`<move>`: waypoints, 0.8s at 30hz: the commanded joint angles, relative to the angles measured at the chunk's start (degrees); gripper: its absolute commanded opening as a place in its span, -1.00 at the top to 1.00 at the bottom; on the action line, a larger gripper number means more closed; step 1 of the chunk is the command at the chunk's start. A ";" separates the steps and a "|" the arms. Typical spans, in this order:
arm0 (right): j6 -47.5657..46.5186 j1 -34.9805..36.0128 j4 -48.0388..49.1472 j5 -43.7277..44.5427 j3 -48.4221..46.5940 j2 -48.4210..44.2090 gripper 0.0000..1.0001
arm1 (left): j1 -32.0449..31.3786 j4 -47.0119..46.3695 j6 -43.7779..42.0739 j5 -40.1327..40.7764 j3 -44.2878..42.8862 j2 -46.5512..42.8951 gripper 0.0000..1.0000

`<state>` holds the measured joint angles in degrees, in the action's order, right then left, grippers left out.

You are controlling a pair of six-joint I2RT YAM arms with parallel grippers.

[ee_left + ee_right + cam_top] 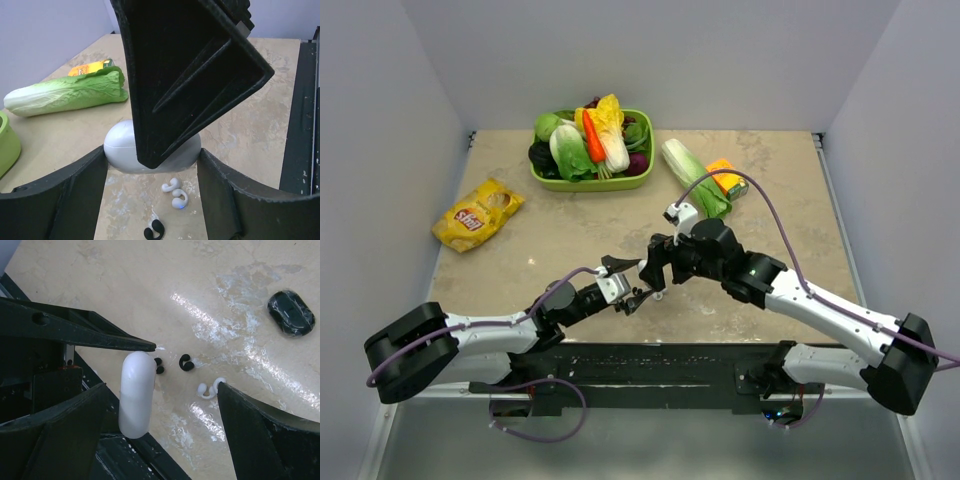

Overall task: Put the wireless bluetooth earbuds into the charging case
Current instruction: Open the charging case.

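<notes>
Middle of the stone-patterned table, close to its near edge. Left fingers pinch a smooth white oval plastic charging case, turned on edge. Right fingers spread wide, one on either side of it. Loose on the table just beside the case: two tiny black earbuds and two white earbuds. A glossy black oval case lies well apart, farther from the near edge.

Four earbuds, one white case, one black case
</notes>
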<state>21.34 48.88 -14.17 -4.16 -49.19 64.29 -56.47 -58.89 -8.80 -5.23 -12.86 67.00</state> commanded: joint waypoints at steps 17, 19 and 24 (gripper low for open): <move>0.10 0.33 0.03 7.85 -0.91 -2.86 -0.81 | -0.49 -4.74 -1.14 0.66 0.56 -2.31 1.00; 0.19 0.34 -0.59 8.73 -1.17 -3.12 -0.81 | -0.49 -4.74 -1.22 0.93 0.82 -2.75 1.00; 0.54 0.34 -1.12 11.36 -1.17 -4.35 -0.81 | -0.49 -4.92 -1.22 1.28 1.26 -3.37 1.00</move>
<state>21.78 49.23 -14.59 2.50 -49.19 61.87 -56.66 -59.00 -8.82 -4.14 -12.05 65.47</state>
